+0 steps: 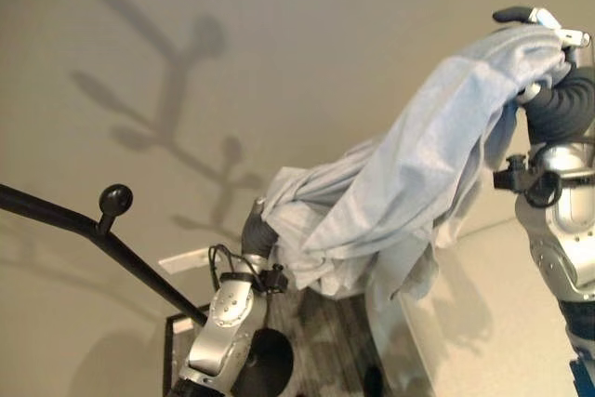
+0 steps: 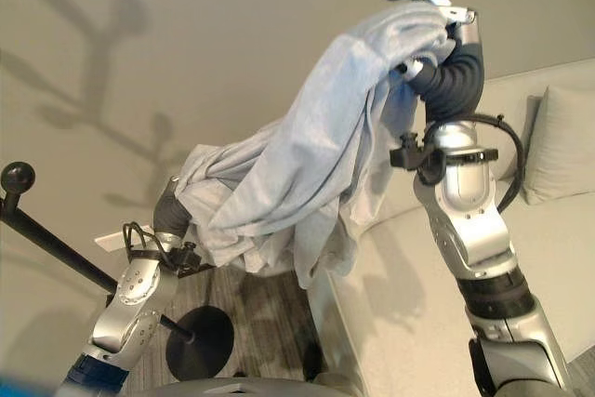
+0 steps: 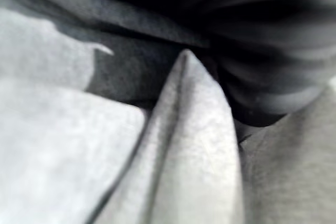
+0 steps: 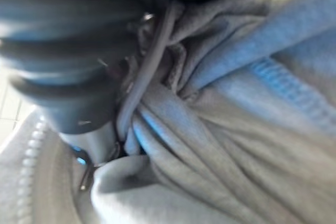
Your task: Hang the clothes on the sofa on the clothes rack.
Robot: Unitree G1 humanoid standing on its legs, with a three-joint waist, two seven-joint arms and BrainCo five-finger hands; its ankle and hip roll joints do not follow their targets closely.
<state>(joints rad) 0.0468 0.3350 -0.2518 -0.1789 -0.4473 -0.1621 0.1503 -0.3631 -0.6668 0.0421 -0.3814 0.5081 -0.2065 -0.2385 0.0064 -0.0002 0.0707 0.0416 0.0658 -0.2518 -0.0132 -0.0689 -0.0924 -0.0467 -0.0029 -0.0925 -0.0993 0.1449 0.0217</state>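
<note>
Right hand (image 2: 437,11) raised high, dark-tipped fingers poking out above the cloth, curled round a bunched part of the grey garment (image 2: 307,165). In the right wrist view, folds, a drawstring and a ribbed hem gathered tight against the hand's cover.

Left hand (image 2: 172,206) lower, buried under the garment's other end; fingers hidden by the cloth, so impossible to tell how far closed. Left wrist view taken up by grey folds pressed close.

Garment stretched between the two hands, sloping from the high right hand down to the low left one, loose folds hanging beneath the middle. Held clear of the sofa (image 2: 418,323), not touching the rack.

Rack (image 1: 112,239) at the left: black slanted pole, a knob-tipped peg (image 1: 115,199) standing up from it, round black base (image 2: 200,341) on the wood floor (image 2: 270,323). Peg bare, well apart from the cloth.

Sofa at the right, pale, with a cushion (image 2: 562,141) leaning against its back.
</note>
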